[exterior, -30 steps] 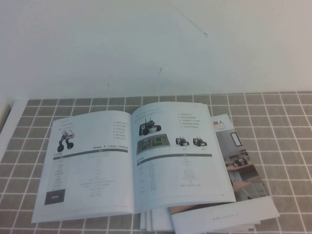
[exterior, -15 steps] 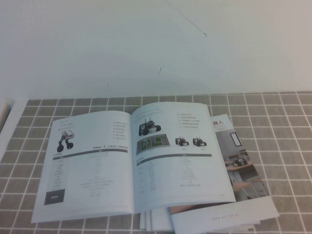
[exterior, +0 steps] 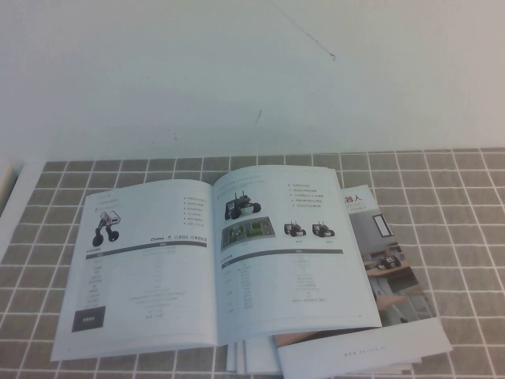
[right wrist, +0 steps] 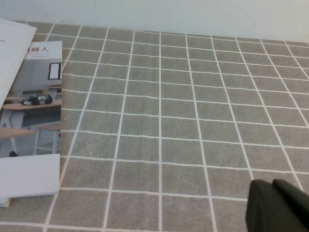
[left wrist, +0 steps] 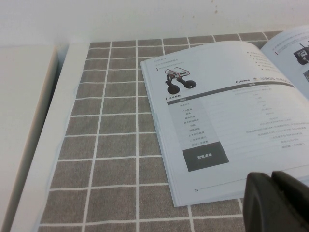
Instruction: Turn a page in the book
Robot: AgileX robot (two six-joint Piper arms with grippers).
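The book point(exterior: 213, 264) lies open on the grey tiled cloth, white pages with wheeled-robot photos and tables. Its right page point(exterior: 292, 253) lies flat; the left page point(left wrist: 227, 121) shows in the left wrist view. My left gripper point(left wrist: 273, 200) is shut and empty, above the near edge of the book's left page. My right gripper point(right wrist: 275, 208) is shut and empty over bare cloth, well right of the book. Neither gripper shows in the high view.
A colour room-photo brochure point(exterior: 390, 260) sticks out from under the book's right side and also shows in the right wrist view point(right wrist: 31, 111). Loose white sheets point(exterior: 363, 347) lie at the front. A white ledge point(left wrist: 43, 145) borders the cloth on the left.
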